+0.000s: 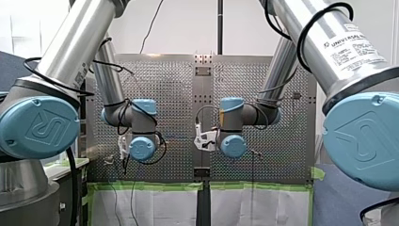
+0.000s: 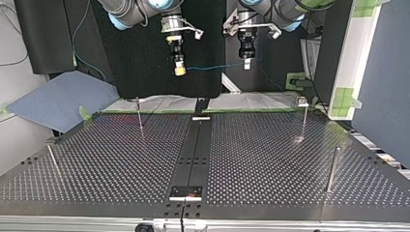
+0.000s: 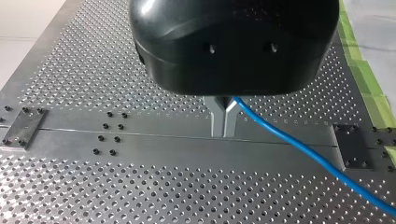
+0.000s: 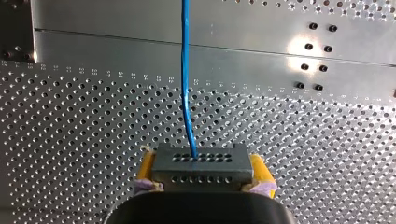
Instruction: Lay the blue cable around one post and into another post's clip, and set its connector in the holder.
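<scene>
Top view, read left to right.

- **Far left:** a short slanting metal rod (image 2: pixel 53 160) stands at the edge of the perforated metal table (image 2: pixel 270 159).
- **Next:** a thin upright metal post (image 2: pixel 139 116) stands near the table's far edge.
- **Above and beyond that post:** my right gripper (image 2: pixel 179 70) hangs well clear of the table surface.
  - In the right wrist view, its yellow pads (image 4: pixel 145 167) are clamped on the two sides of a dark grey perforated block connector (image 4: pixel 201 161), which sits square between them.
  - The blue cable (image 4: pixel 186 70) leaves the connector's face and runs straight ahead, over the table.
- **Centre:** a dark flat rail (image 2: pixel 198 150) runs from the near edge to the far edge. A small dark plate (image 2: pixel 185 192) sits at its near end. I cannot tell whether that plate is the holder.
- **Between my two grippers:** the cable spans the air, nearly level, and touches no post.
- **Right of centre:** my left gripper (image 2: pixel 246 62) hangs at about the same height as the other.
  - In the left wrist view, its metal fingers (image 3: pixel 217 116) are pressed together with the tips meeting.
  - The cable comes out from them close under the black body, pinched there, and slopes away across the table.
- **Further right:** a slim post with a small clip at its top (image 2: pixel 303 118) stands near the far edge. Nothing is in the clip.
- **Far right:** a thicker plain metal post (image 2: pixel 331 169) stands nearer the near edge.
</scene>
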